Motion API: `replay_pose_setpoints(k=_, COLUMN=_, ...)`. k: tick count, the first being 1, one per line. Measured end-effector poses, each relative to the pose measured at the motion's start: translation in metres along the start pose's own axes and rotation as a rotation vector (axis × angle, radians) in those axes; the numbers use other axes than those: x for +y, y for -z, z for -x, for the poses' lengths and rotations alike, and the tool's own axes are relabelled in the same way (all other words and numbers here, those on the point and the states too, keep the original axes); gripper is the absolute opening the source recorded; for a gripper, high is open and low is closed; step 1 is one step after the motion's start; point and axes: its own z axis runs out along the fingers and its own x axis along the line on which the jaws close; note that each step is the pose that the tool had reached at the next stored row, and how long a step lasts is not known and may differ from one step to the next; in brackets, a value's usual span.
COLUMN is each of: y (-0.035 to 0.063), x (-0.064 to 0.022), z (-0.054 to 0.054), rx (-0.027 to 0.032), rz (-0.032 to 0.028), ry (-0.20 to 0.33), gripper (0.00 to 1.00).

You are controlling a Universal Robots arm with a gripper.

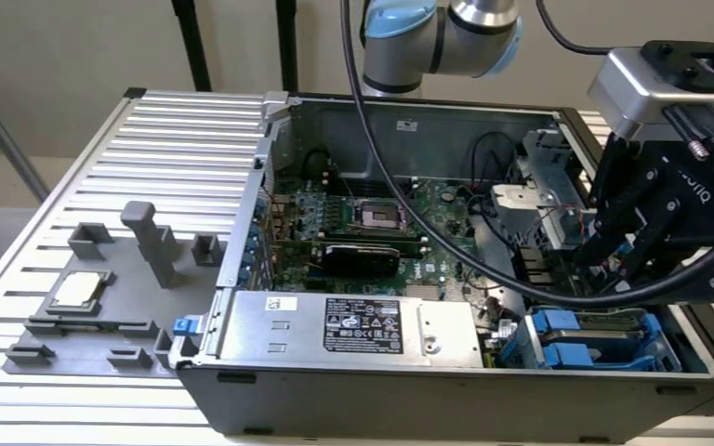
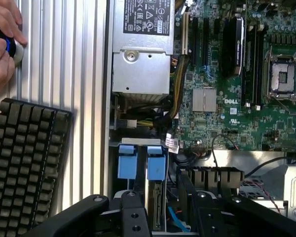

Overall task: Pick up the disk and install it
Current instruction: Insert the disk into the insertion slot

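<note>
- Ribbed metal surface [image 1: 171, 139] carrying open computer case [image 1: 332, 390]; blue drive cage [image 1: 661, 353] at near corner, exterior view's right.
- Claw [image 2: 164, 198] poised directly over cage, fingers parted: released, gripping nothing.
- Disk [image 2: 157, 210] on edge in cage slot, between the fingers, close against one, apart from the other.
- Long axis aligned with finger gap, running toward blue rail tabs [image 2: 156, 165].
- Judged seated or nearly so.

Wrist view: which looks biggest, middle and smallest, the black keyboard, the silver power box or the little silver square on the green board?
1. black keyboard: biggest, even though the picture's edge cuts it off.
2. silver power box: middle.
3. little silver square: clearly smallest.
</note>
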Motion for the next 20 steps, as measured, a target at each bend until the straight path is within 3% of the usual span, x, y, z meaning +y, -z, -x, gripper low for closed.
replay_pose_setpoints(k=2, y=0.0002, x=-0.0039, z=0.0, rx=-0.0016, rz=-0.0001, ry=0.0, gripper=0.41)
replay_pose_setpoints(k=8, y=0.0016, x=-0.0292, z=-0.001, rx=-0.0129, rz=0.0, ry=0.001, gripper=0.41)
replay_pose_setpoints(k=13, y=0.0017, x=-0.0309, z=-0.001, rx=-0.0134, rz=0.0, ry=0.001, gripper=0.38)
replay_pose_setpoints(k=14, y=0.0017, x=-0.0309, z=-0.001, rx=-0.0134, rz=0.0, ry=0.001, gripper=0.31)
replay_pose_setpoints(k=20, y=0.0017, x=-0.031, z=-0.001, rx=-0.0134, rz=0.0, ry=0.001, gripper=0.31)
